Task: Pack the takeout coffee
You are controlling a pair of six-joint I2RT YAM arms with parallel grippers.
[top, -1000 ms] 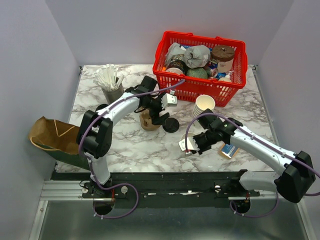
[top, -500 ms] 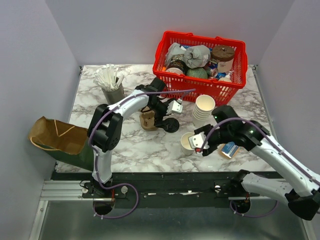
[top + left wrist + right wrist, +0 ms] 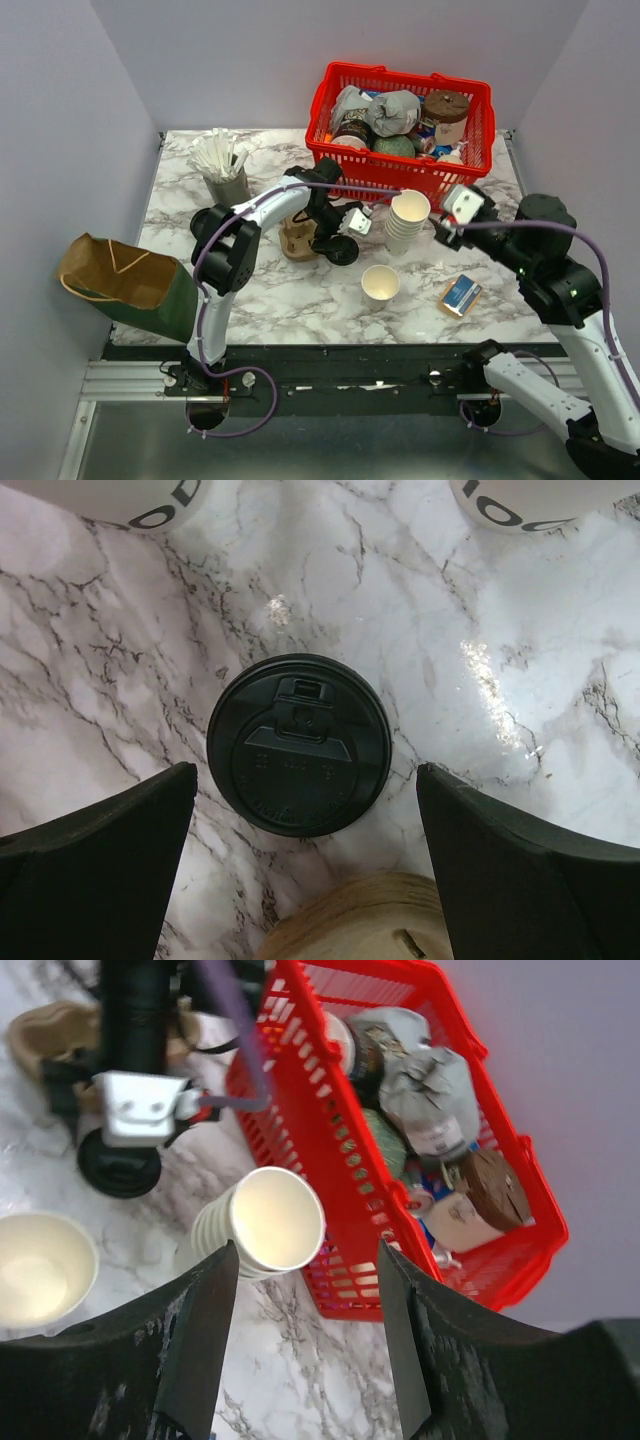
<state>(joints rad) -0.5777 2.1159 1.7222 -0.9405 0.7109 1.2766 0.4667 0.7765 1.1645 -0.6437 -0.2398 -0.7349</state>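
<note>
A lone white paper cup (image 3: 380,284) stands upright and empty on the marble, also seen at the left edge of the right wrist view (image 3: 40,1270). A black coffee lid (image 3: 341,250) lies flat beside a brown cardboard cup carrier (image 3: 296,240). My left gripper (image 3: 339,241) hangs open right above the lid (image 3: 298,745), one finger on each side and apart from it. My right gripper (image 3: 443,232) is raised, open and empty, just right of the stack of cups (image 3: 407,218). That stack (image 3: 262,1222) shows between its fingers (image 3: 195,1340).
A red basket (image 3: 470,175) full of goods stands at the back. A brown paper bag (image 3: 125,280) lies open at the left edge. A holder of white stirrers (image 3: 222,165) is at the back left. A blue packet (image 3: 459,295) lies at the right front.
My right gripper opened, left the paper cup standing on the table, and rose back right toward the cup stack. My left gripper shifted right over the black lid.
</note>
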